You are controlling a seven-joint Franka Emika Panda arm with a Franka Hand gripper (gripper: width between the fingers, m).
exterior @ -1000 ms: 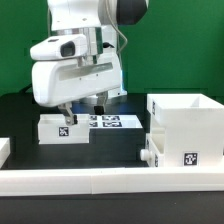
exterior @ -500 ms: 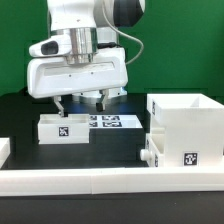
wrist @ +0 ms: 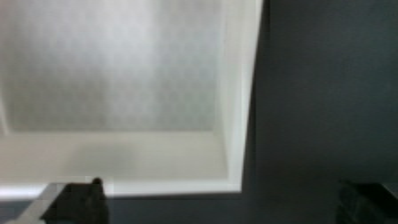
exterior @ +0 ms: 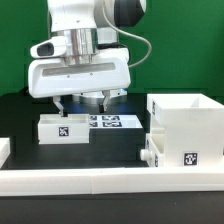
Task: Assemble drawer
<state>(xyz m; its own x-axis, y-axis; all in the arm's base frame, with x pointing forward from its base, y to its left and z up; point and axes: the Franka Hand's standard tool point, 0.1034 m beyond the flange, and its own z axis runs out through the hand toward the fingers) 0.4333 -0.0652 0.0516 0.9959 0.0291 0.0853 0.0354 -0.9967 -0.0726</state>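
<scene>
The small tray [exterior: 63, 129] lay on the black table [exterior: 120, 145] at the exterior view's left, directly beneath the gripper [exterior: 80, 106] and clear of it. It was smooth white plastic, a shallow rectangular box with its hollow facing up, a square tag on the near wall, and its long axis running away from the viewer. The jaws stood wide apart, holding nothing. The marker board [exterior: 108, 122] lay just behind. The tall housing [exterior: 185, 115] stood well apart at the right.

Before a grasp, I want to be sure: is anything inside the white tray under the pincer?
In the wrist view the tray shows only bare white floor and walls. Part is out of frame; the exterior view shows just its outer wall and the upper inside of its far wall.
</scene>
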